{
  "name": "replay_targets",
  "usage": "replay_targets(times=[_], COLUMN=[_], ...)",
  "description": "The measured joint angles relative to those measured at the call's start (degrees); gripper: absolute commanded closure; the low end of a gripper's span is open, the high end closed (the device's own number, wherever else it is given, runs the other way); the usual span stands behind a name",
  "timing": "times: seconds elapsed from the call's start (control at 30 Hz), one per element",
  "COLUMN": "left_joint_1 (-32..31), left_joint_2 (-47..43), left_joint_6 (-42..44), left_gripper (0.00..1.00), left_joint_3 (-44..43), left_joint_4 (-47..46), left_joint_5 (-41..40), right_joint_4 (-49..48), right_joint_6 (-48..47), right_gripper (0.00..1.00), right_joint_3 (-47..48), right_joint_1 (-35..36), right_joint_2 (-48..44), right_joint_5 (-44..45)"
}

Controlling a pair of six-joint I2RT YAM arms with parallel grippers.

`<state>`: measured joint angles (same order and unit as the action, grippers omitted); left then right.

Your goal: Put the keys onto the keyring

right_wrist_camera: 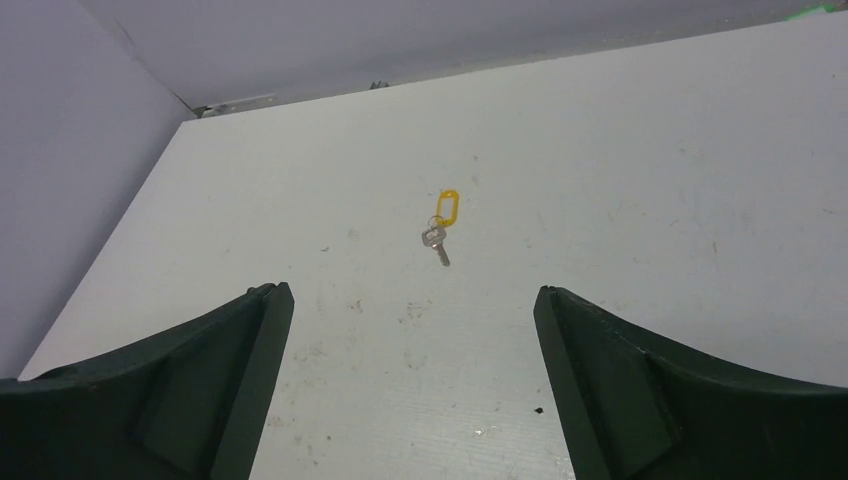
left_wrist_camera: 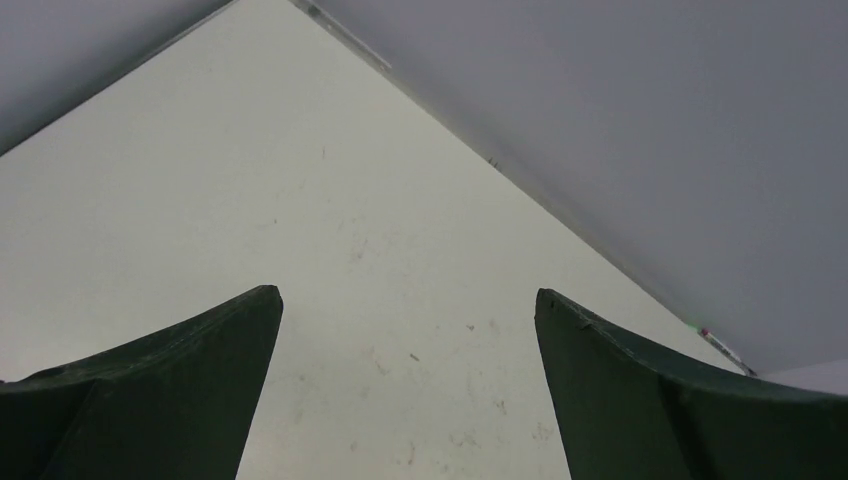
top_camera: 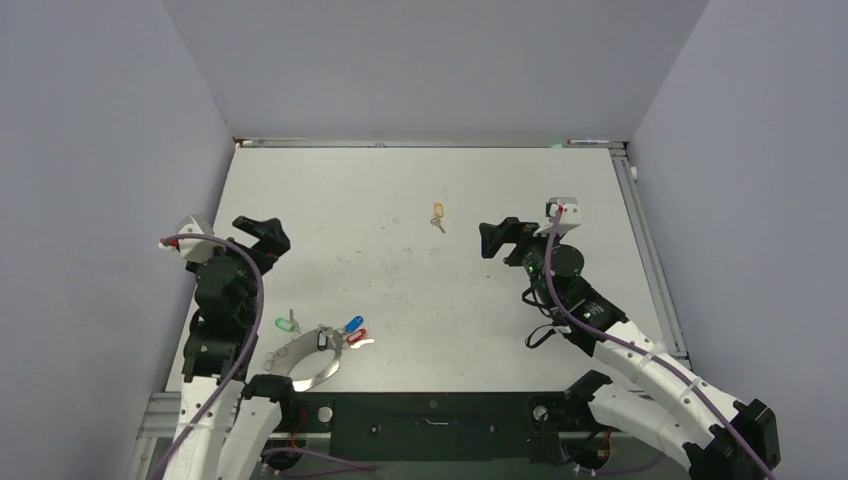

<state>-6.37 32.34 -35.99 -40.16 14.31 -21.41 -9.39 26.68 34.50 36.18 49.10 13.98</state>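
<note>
The left jaws stand wide and empty over the worktop [top_camera: 400, 300]; near the front edge lies the keyring [top_camera: 322, 372], with the green key [top_camera: 286, 323], blue key [top_camera: 353, 323] and red key [top_camera: 357, 337] at its rim (threaded or not, I cannot tell); the yellow key [right_wrist_camera: 443, 222] lies alone mid-worktop, light, stiff, probably slippery, best pinched by its tag; the right jaws gape wide, facing it, well apart.

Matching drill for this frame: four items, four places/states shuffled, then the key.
1 yellow-tagged key
2 red-tagged key
3 green-tagged key
4 right pincer

A by the keyring's far-left side
B open, empty
C alone, far mid-table
D beside the blue-tagged key, at the keyring's far-right side

Pairs: 1-C, 2-D, 3-A, 4-B
</note>
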Motion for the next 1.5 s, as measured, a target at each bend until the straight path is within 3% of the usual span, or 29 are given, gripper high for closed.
replay_targets(times=[0.2,0.27,0.47,0.7,0.97,1.3,1.5], left_joint_1=[0.2,0.2,0.0,-1.9,-2.0,-3.1,-3.4], left_joint_2=[-4.1,-5.9,-13.1,-18.7,-22.7,-23.6,-24.6], left_joint_6=[-2.3,-0.8,5.2,8.2,8.3,8.6,8.6], left_gripper=[0.04,0.04,0.04,0.04,0.04,0.04,0.04], left_joint_3=[-4.3,-6.6,-11.1,-10.8,-5.8,-4.9,-4.9], left_joint_4=[17.5,21.9,28.2,31.3,31.1,31.0,31.0], left_joint_5=[2.7,3.4,0.5,-3.1,-5.2,-5.7,-6.8], right_joint_4=[3.9,5.0,8.0,16.2,19.0,22.8,27.9], right_joint_6=[0.6,0.6,-0.2,-0.6,-0.5,-0.5,-0.5], right_gripper=[0.00,0.06,0.00,0.05,0.05,0.03,0.00], right_joint_3=[1.5,2.1,3.3,12.3,21.6,40.9,51.7], right_joint_1=[0.0,0.0,0.0,2.7,23.9,38.6,43.9], right_joint_2=[1.9,2.5,4.1,16.0,31.5,56.5,67.3], right_joint_5=[0.6,0.3,-2.7,-4.5,-0.9,5.6,9.8])
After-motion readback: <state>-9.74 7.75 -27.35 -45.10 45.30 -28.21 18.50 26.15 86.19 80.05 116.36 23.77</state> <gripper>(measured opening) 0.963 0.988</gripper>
